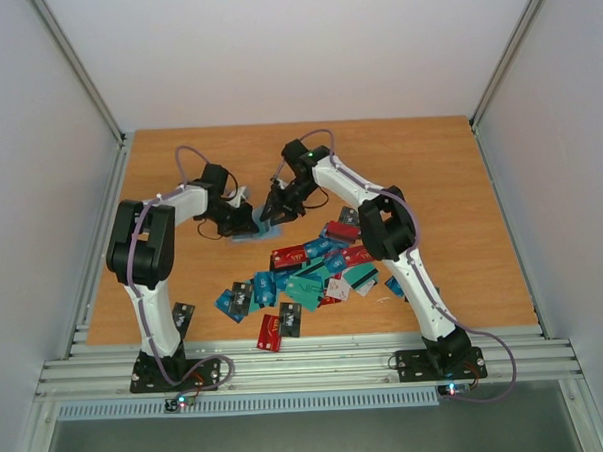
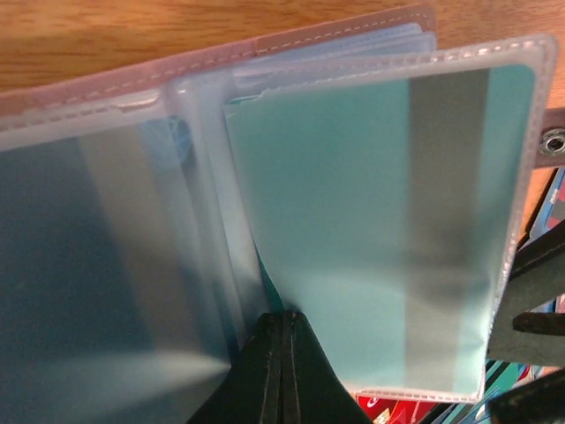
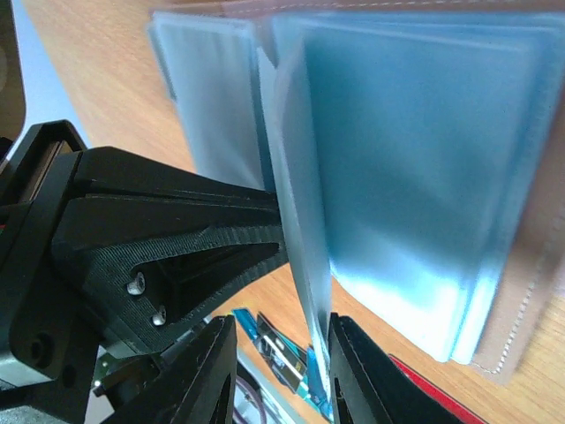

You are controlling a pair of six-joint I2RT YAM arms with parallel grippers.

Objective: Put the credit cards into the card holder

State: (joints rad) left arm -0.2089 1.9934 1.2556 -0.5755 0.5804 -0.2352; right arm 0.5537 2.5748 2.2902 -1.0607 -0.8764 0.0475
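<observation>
Left gripper (image 2: 282,353) is clamped closed at the card holder (image 2: 335,31) fold and the right gripper (image 3: 281,371) has its jaws apart astride a clear sleeve (image 3: 296,221); I worry an off-centre close buckles it.

One card holder (image 1: 248,232), two arms (image 1: 143,255) (image 1: 384,227), over a dozen credit cards (image 1: 288,257).

The card holder (image 3: 415,177) lies open on the bench (image 3: 97,88); one clear sleeve stands between the right pincer's (image 3: 282,340) parted fingers, credit cards (image 3: 265,334) beneath.
</observation>
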